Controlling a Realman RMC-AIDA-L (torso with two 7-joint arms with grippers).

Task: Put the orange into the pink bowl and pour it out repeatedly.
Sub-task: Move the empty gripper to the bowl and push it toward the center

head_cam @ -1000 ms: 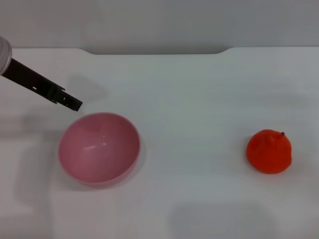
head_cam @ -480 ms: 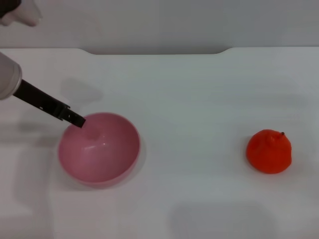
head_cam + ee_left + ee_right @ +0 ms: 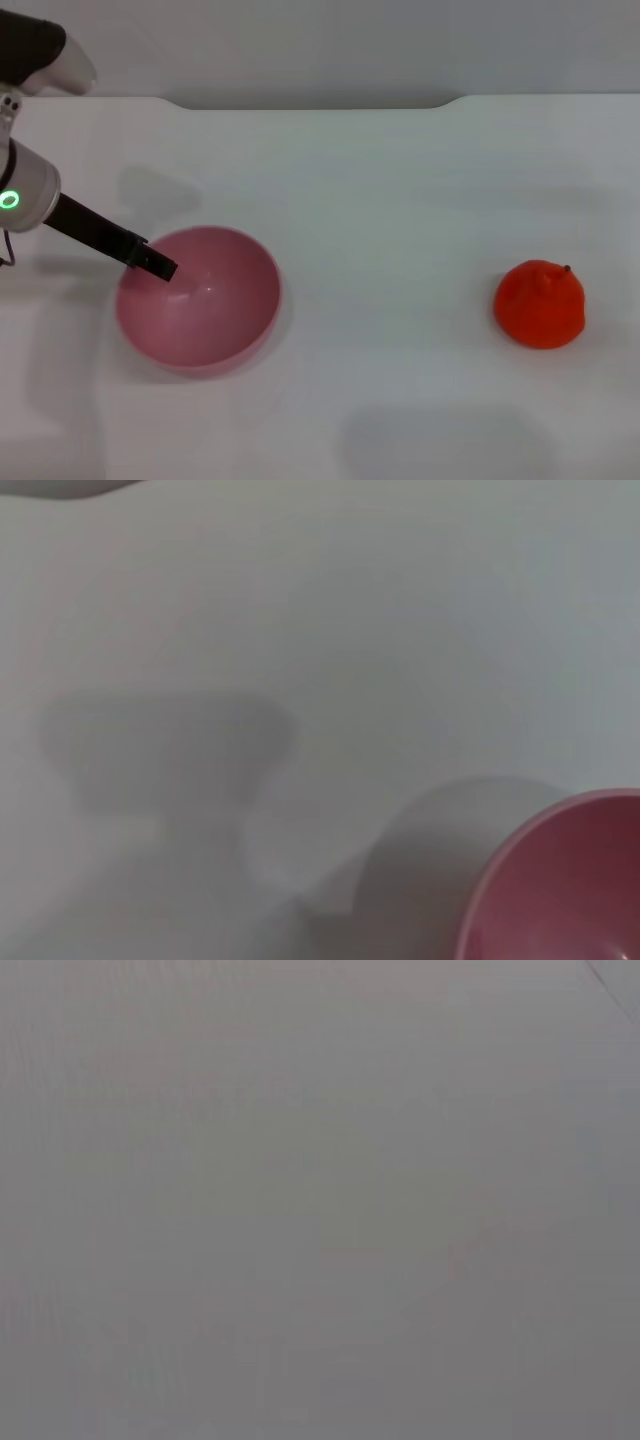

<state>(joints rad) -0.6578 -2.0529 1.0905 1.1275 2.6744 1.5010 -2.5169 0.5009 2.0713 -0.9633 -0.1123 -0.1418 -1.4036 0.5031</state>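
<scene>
The pink bowl (image 3: 200,300) stands upright on the left of the white table, with nothing inside it. My left gripper (image 3: 160,267) reaches in from the left edge as a dark bar, and its tip is over the bowl's far-left rim. The left wrist view catches only a part of the pink bowl (image 3: 565,880) and its shadow. The orange (image 3: 541,304) sits alone on the table at the right, far from the bowl, stem upward. My right gripper is out of view, and its wrist view shows only plain grey surface.
The white table (image 3: 400,200) ends at a back edge (image 3: 310,103) with a shallow notch and a grey wall behind it. Bare tabletop lies between the bowl and the orange.
My left gripper has come down and forward from behind the bowl until its tip is over the bowl's far-left rim. Bowl and orange have stayed where they were.
</scene>
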